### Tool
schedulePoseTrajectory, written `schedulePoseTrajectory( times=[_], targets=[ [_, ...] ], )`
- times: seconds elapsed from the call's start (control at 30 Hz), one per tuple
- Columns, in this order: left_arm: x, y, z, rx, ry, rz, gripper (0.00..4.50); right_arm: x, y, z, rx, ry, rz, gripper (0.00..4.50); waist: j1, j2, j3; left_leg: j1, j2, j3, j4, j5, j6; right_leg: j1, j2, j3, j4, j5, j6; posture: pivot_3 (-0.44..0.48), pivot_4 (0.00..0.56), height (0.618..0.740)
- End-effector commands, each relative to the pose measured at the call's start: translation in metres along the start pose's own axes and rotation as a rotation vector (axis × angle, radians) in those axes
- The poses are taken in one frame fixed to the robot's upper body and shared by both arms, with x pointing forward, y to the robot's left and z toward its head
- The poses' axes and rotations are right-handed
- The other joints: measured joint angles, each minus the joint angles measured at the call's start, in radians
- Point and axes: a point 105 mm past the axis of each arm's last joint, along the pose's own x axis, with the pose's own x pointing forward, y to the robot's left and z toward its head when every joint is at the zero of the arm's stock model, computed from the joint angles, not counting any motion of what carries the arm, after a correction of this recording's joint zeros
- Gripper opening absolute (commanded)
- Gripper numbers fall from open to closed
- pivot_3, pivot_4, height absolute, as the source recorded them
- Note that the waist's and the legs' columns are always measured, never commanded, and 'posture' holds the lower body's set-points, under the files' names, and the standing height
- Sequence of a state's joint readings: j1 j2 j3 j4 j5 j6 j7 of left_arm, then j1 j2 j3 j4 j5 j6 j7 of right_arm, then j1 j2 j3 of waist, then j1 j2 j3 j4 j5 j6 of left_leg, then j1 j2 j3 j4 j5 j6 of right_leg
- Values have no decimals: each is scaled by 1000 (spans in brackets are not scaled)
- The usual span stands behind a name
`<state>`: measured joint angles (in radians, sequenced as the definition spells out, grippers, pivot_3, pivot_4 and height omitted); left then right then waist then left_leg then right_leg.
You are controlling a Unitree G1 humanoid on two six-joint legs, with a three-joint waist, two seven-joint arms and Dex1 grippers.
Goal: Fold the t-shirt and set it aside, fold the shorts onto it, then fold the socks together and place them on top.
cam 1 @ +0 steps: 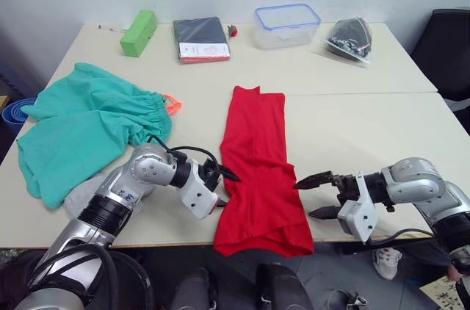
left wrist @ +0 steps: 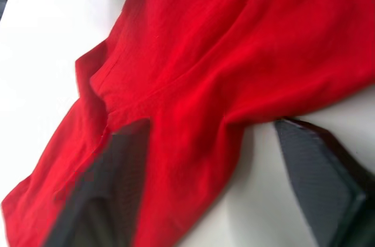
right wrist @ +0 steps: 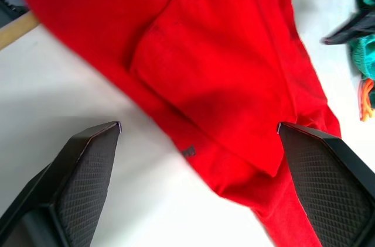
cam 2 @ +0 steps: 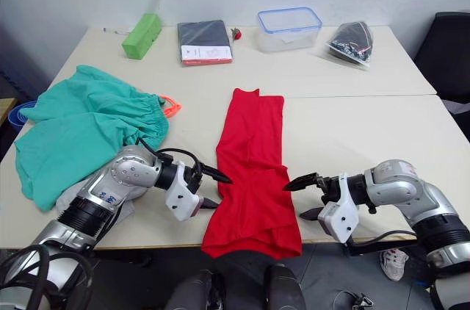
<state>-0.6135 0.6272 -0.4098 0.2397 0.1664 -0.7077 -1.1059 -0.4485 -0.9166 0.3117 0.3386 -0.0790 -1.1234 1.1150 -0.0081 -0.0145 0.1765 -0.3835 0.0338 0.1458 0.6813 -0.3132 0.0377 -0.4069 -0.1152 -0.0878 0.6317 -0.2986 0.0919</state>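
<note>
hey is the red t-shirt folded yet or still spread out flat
Partly folded: the t-shirt lies as a narrow lengthwise strip, its near end hanging over the table edge.

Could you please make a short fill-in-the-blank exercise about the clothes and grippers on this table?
1. The t-shirt lies folded into a long strip between the two ____.
2. The shorts have an orange ____ at the waist.
3. Both the left gripper and the right gripper have their fingers ____.

Missing words: grippers; drawstring; open
</note>
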Motion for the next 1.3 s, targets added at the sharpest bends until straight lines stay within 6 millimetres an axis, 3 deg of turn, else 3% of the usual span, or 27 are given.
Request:
schedulePoseTrajectory(
  times=[0.03, 0.27, 0.4, 0.73, 0.9, 1.0, 1.2, 1.3],
  targets=[
    [5, -4, 3, 1, -19, -14, 2150, 20, 14, 11, 54, -58, 39, 3787, 0, 0, 0, 0, 0, 0, 0, 0, 0, 0, 0, 0, 0, 0, 0, 0, 150, 740],
    [2, -14, 3, -53, -28, -48, 12, 21, 4, 20, 170, -88, -22, 1375, 0, 0, 0, 0, 0, 0, 0, 0, 0, -1, 0, 3, 1, 0, -1, 0, 150, 740],
    [-1, -14, 8, -130, -53, -27, 0, 18, 1, 27, 239, -112, -45, 39, 2, 1, 0, 0, 0, 0, 0, 0, 0, -1, 0, 3, 1, 0, 0, 0, 150, 740],
    [-22, -27, 34, -373, -130, -64, 0, 1, -15, 49, 447, -170, -113, 15, 3, 1, 1, -2, 0, -2, 0, -1, 0, -2, -1, 3, 0, -1, -1, 0, 150, 740],
    [-33, -19, 43, -556, -171, -19, 0, -10, -31, 64, 577, -220, -141, 15, 5, 2, 1, -3, 0, -2, 0, -1, 0, -2, -1, 3, 0, -1, -1, 0, 150, 740],
    [-42, 2, 38, -681, -199, 96, 0, -16, -50, 61, 682, -229, -204, 15, 5, 2, 1, -3, 0, -3, 0, -1, 0, -1, -1, 3, -2, -1, -1, 0, 150, 740],
    [-58, 53, 9, -991, -280, 378, 0, -24, -90, 25, 933, -240, -368, 15, 6, 1, 1, -4, 0, -4, 0, -1, 0, -2, -1, 2, -2, 0, -1, 0, 150, 740],
    [-72, 79, -17, -1152, -306, 575, 0, -24, -111, -1, 1040, -230, -470, 15, 5, 1, 1, -6, 0, -5, 0, -1, 0, -3, -1, 0, -1, 0, -1, 0, 150, 740]
  ],
)
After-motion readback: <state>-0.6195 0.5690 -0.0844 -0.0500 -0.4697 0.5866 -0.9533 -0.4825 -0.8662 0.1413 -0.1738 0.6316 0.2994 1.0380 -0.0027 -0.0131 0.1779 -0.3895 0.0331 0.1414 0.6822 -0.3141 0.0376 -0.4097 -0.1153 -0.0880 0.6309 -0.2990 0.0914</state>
